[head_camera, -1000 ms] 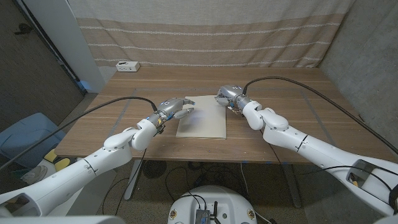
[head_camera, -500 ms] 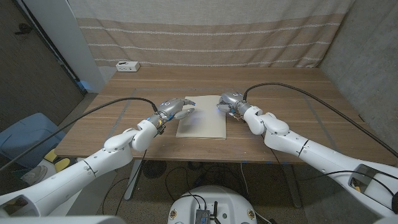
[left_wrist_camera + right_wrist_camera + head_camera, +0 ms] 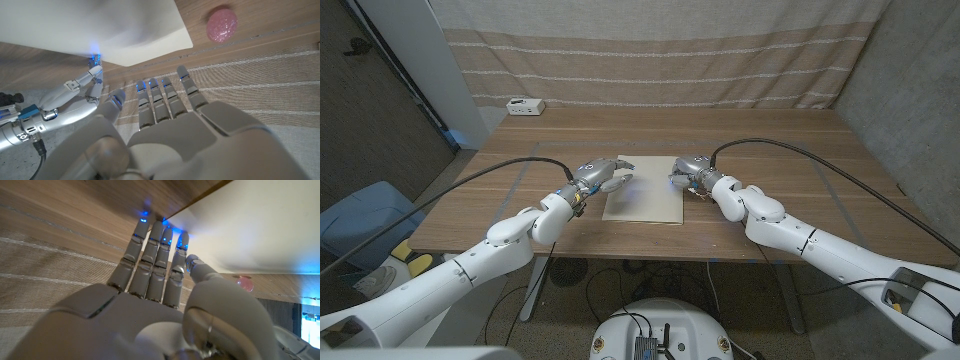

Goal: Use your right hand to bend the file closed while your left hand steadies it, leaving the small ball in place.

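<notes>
A cream file [image 3: 645, 192] lies on the wooden table [image 3: 790, 180] in the middle of the head view. My left hand [image 3: 603, 176] hovers at its left edge near the far corner, fingers spread and holding nothing. My right hand [image 3: 688, 172] is at the file's right far corner, fingers stretched out. In the right wrist view its fingertips [image 3: 161, 230] reach the file's edge [image 3: 240, 225] without gripping it. A small pink ball [image 3: 220, 25] sits on the table just off the file's corner [image 3: 150, 45]. The ball [image 3: 244, 283] also shows past the file in the right wrist view.
A white box [image 3: 525, 105] sits at the table's far left corner. A striped curtain [image 3: 650, 50] hangs behind the table. A blue object [image 3: 360, 225] stands on the floor to the left.
My right hand has slid a little toward me along the file's right edge. My left hand and the file have stayed put.
</notes>
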You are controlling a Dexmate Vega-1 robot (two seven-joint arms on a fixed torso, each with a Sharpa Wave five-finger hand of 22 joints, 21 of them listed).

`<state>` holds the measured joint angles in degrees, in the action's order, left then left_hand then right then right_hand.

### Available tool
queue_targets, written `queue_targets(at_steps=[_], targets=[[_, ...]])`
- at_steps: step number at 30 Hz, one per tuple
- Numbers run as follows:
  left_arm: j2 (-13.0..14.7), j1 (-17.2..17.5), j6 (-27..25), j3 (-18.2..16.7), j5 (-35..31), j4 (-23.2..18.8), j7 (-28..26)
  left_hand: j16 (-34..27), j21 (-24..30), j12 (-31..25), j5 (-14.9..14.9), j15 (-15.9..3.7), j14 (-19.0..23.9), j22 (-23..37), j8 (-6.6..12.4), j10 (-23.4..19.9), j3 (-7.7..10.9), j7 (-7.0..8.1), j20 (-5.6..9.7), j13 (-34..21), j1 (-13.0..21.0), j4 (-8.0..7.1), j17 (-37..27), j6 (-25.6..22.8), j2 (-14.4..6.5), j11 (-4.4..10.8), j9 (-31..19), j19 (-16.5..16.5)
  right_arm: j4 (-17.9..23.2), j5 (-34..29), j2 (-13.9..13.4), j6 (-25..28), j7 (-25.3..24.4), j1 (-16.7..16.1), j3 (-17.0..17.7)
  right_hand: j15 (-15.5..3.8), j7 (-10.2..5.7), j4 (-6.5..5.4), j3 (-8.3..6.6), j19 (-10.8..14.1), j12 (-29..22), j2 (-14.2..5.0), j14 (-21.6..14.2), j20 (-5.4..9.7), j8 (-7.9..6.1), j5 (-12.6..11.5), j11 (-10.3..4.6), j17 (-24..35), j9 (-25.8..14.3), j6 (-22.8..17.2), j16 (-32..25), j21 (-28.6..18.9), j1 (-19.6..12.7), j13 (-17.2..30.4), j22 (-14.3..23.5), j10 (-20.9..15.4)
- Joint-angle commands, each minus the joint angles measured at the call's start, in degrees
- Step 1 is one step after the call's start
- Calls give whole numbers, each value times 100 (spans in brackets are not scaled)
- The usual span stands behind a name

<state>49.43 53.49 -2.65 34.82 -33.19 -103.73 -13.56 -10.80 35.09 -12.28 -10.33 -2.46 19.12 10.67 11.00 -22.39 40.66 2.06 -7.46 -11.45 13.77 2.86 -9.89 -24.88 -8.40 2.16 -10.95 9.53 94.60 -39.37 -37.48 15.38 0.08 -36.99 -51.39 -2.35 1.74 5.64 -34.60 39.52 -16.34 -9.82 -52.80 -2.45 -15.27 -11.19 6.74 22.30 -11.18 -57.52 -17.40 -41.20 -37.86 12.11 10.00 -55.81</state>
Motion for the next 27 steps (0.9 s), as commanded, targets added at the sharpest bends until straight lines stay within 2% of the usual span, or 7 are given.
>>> queue_targets(at_steps=[1, 8, 14, 17, 21, 27], targets=[[20, 27, 4, -21, -10, -19, -28, 8, 1, 6, 23, -51, 5, 7, -1, -36, 26, -37, 11, -10, -32, -5, -7, -2, 47, -10, 3, 49, 21, -43, 13, -78, -61, -18, 23, -1, 21, 4, -44, 67, 13, -11, -29, -11, -2, 21, 1, 15, -19, -60, -27, -21, 40, 14, 22, -41], [8, 1, 39, -14, -13, 15, -32, 10, -3, 8, 24, -49, 2, 8, -2, -37, 30, -40, 10, -7, -39, -8, -8, -2, 44, -12, 3, 50, 325, -47, -82, -202, -416, -136, 228, -2, 17, 5, -48, 69, 18, -5, -25, -11, 0, 23, -4, 22, -19, -68, -27, -21, 53, 16, 22, -54], [-25, -40, 74, 9, -17, 62, -29, 11, -9, 7, 24, -50, 0, 8, -1, -48, 36, -40, 9, -4, -47, -10, -7, -5, 43, -22, 3, 53, 785, -136, -244, -323, -636, -316, 409, -27, 31, 20, -70, 68, 24, 3, -31, -9, -4, 19, -10, 14, -19, -90, -21, -21, 50, 16, 22, -60], [-42, -64, 100, 24, -20, 93, -28, 12, -14, 7, 24, -48, 0, 8, -1, -54, 39, -41, 7, -2, -52, -11, -7, -4, 43, -13, 3, 52, 1008, -155, -295, -256, -506, -399, 473, -41, 21, 33, -78, 65, 23, 8, -36, -7, -5, 18, -15, 14, -19, -99, -22, -20, 44, 17, 22, -73], [-61, -84, 116, 37, -12, 124, -22, 11, -17, 9, 25, -48, 2, 8, -1, -52, 42, -47, 7, -1, -57, -12, -7, -4, 42, -16, 4, 53, 1202, -168, -348, -169, -312, -503, 527, -44, 9, 48, -77, 97, -43, 8, -234, 5, -24, 24, -20, 51, -20, -170, -123, -33, 53, 47, 24, -239], [-82, -118, 140, 52, -12, 165, -23, 11, -21, 14, 25, -48, 3, 9, -2, -46, 47, -45, 7, 0, -63, -15, -7, -1, 38, -24, 3, 56, 1293, -122, -371, -77, -69, -613, 571, -52, 46, 67, -72, 217, -121, -3, -413, 34, -66, 28, -32, 169, -27, -289, -265, -88, 61, 111, 31, -393]])
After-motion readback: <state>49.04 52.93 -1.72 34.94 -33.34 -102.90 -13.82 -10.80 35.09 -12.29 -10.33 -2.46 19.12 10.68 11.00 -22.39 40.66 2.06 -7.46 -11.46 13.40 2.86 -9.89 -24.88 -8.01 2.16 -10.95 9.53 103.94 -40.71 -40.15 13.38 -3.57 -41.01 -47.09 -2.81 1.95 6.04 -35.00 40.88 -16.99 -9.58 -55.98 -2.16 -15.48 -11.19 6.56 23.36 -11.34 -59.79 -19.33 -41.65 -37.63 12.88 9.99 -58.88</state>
